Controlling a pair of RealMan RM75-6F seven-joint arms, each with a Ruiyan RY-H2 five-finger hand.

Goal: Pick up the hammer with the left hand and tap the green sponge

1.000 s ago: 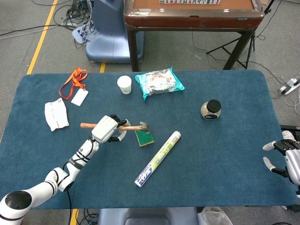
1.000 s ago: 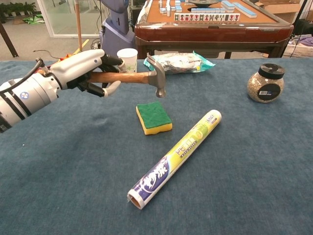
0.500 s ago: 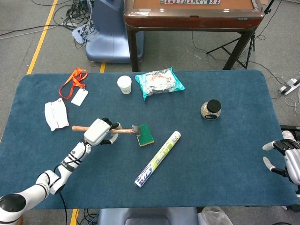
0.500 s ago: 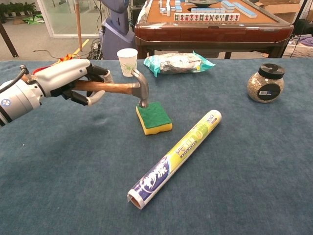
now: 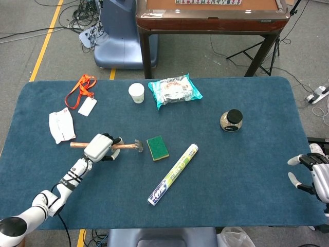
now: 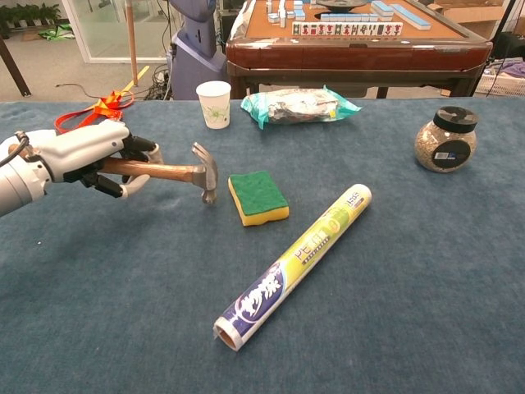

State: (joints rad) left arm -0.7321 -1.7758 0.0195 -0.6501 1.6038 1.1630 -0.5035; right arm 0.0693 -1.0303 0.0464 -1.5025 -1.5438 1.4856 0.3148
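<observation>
My left hand grips the wooden handle of the hammer. The hammer lies level, its steel head pointing down just left of the green sponge and apart from it. The sponge, green on top and yellow beneath, lies flat on the blue table. At the table's right edge my right hand hangs with its fingers apart and holds nothing.
A rolled wrap tube lies right of the sponge. A paper cup, a snack bag and a jar stand farther back. A lanyard and white cloth lie at the far left.
My left hand has drawn the hammer leftward and down: its head was above the sponge, then on the sponge's left edge, and now is off it to the left.
</observation>
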